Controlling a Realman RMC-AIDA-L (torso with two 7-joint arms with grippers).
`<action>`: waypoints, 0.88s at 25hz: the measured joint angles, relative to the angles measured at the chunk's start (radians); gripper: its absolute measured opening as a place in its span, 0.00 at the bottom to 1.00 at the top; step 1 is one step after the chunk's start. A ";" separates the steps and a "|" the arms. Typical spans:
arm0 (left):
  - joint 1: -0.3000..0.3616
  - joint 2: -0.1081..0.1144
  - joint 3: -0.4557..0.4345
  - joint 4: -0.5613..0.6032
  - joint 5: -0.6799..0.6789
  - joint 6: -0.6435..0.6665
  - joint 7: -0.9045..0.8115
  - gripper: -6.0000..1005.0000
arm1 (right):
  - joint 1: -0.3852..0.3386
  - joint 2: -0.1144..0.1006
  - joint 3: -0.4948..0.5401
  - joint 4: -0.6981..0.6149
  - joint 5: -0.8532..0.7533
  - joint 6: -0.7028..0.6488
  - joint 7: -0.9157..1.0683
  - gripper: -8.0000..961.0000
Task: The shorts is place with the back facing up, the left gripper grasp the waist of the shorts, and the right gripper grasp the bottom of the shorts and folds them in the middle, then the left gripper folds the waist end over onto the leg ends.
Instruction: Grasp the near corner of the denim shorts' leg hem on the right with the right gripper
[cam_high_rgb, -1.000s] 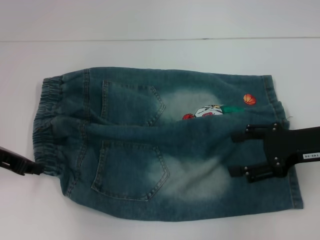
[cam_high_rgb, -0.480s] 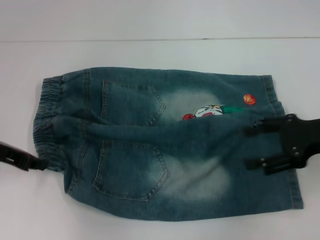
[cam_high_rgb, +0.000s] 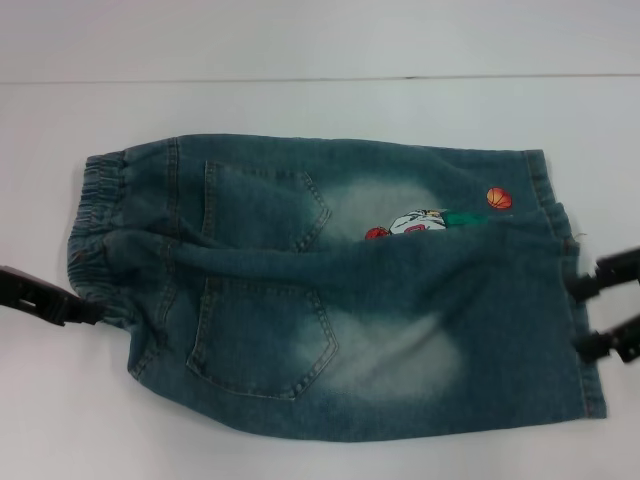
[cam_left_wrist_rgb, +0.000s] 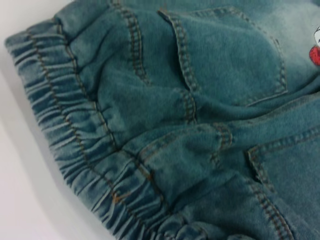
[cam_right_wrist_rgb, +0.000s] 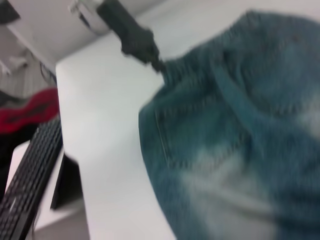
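The blue denim shorts (cam_high_rgb: 330, 290) lie flat on the white table, back pockets up, with the elastic waist (cam_high_rgb: 88, 220) at the left and the leg ends at the right. The near leg overlaps the far one along the middle, partly covering a cartoon print (cam_high_rgb: 420, 222). My left gripper (cam_high_rgb: 88, 312) is at the near corner of the waist, pinched shut on the fabric; the right wrist view shows it (cam_right_wrist_rgb: 159, 64) at that corner too. My right gripper (cam_high_rgb: 577, 318) stands open at the near leg's hem, holding nothing. The left wrist view shows the waistband, both back pockets and the edge of the print.
The white table (cam_high_rgb: 300, 100) extends beyond the shorts on all sides, with its far edge against the wall. In the right wrist view a black keyboard (cam_right_wrist_rgb: 30, 175) and a red object (cam_right_wrist_rgb: 30, 110) sit off the table's side.
My right gripper has drawn back to the right off the leg, toward the frame's edge. The left gripper has shifted slightly away from me, dragging the waist corner with it.
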 joint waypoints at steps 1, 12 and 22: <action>-0.002 0.000 0.000 0.001 0.000 0.001 -0.001 0.03 | -0.001 -0.006 -0.026 0.001 -0.001 0.000 0.012 0.98; -0.029 0.000 -0.002 0.005 -0.023 -0.001 -0.020 0.03 | 0.003 -0.026 -0.169 0.012 -0.191 0.000 0.082 0.98; -0.055 -0.002 0.001 0.004 -0.040 -0.008 -0.033 0.03 | 0.047 0.036 -0.171 0.022 -0.410 0.004 0.089 0.98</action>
